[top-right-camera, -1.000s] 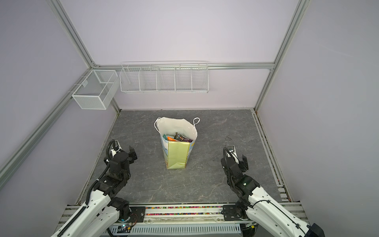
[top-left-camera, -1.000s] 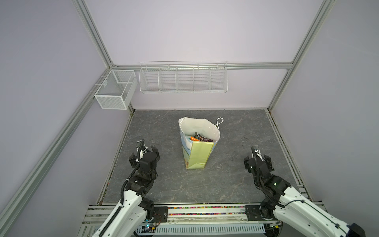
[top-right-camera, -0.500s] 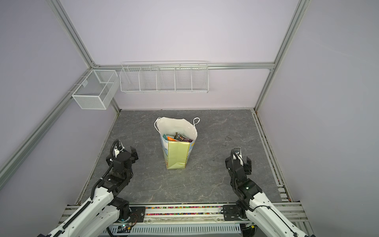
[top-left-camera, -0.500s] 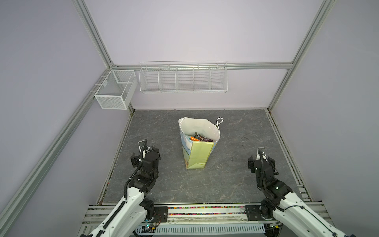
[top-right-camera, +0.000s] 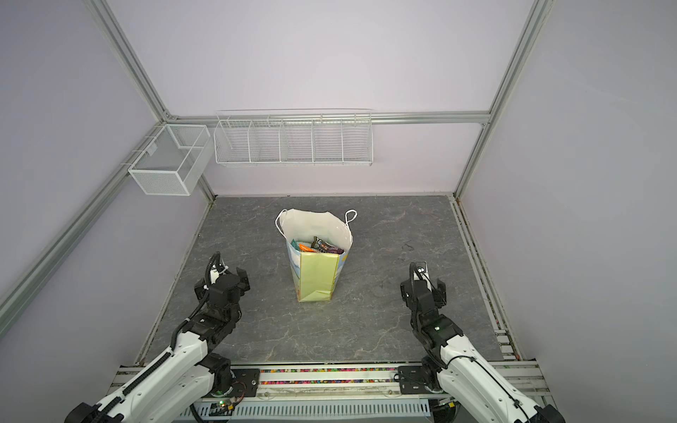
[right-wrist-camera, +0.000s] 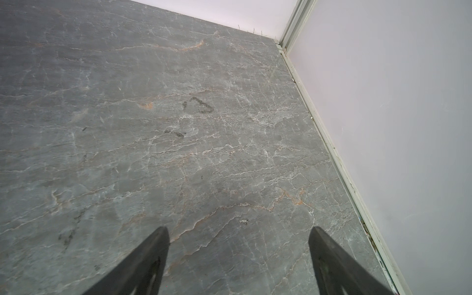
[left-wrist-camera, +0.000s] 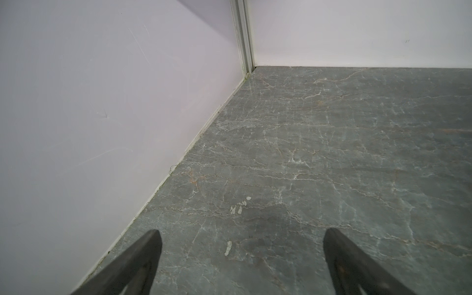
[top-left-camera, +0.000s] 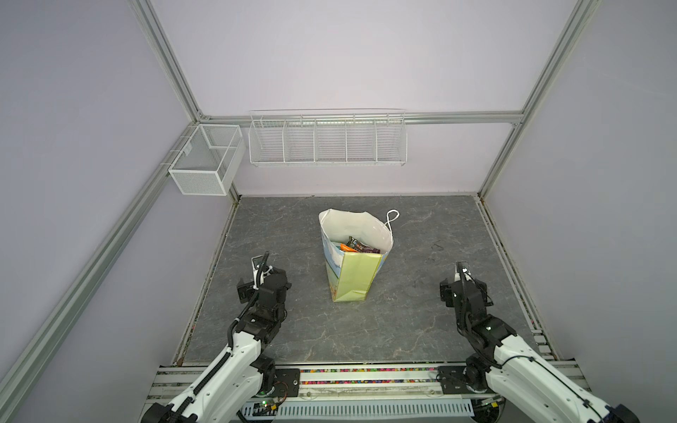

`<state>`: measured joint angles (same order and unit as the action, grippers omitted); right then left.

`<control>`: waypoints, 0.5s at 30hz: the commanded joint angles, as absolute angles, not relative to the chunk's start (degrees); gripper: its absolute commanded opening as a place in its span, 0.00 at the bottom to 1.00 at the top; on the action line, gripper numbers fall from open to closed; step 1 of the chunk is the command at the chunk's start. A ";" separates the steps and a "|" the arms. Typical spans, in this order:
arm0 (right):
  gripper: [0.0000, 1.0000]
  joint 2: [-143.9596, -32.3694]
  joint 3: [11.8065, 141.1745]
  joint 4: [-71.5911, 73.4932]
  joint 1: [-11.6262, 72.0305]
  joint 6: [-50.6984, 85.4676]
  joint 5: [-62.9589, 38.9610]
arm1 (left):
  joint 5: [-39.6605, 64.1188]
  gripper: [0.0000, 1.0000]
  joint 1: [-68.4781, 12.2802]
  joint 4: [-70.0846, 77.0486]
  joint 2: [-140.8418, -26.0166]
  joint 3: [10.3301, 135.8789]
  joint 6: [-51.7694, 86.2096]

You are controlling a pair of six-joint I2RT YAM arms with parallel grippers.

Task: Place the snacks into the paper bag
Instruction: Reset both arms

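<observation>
Standing apart from left gripper [top-left-camera: 262, 285]: paper bag [top-left-camera: 353, 278]

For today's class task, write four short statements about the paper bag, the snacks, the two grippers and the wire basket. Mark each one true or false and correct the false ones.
1. The paper bag stands upright on the table with snacks inside. True.
2. The left gripper is shut on one of the snacks. False: it is open and holds nothing.
3. The right gripper is open and apart from the bag. True.
4. The long wire basket on the back wall holds snacks. False: nothing shows in its compartments.
</observation>
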<state>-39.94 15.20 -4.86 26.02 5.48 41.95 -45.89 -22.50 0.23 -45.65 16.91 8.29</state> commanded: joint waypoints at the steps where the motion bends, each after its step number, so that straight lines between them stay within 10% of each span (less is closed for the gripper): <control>1: 0.89 -40.21 14.52 -2.24 24.84 4.57 40.74 | -45.38 0.99 -22.15 1.54 -45.97 16.61 8.96; 15: 0.88 -39.50 13.62 0.58 21.69 4.31 39.37 | -44.63 1.00 -22.06 2.87 -44.40 15.51 8.84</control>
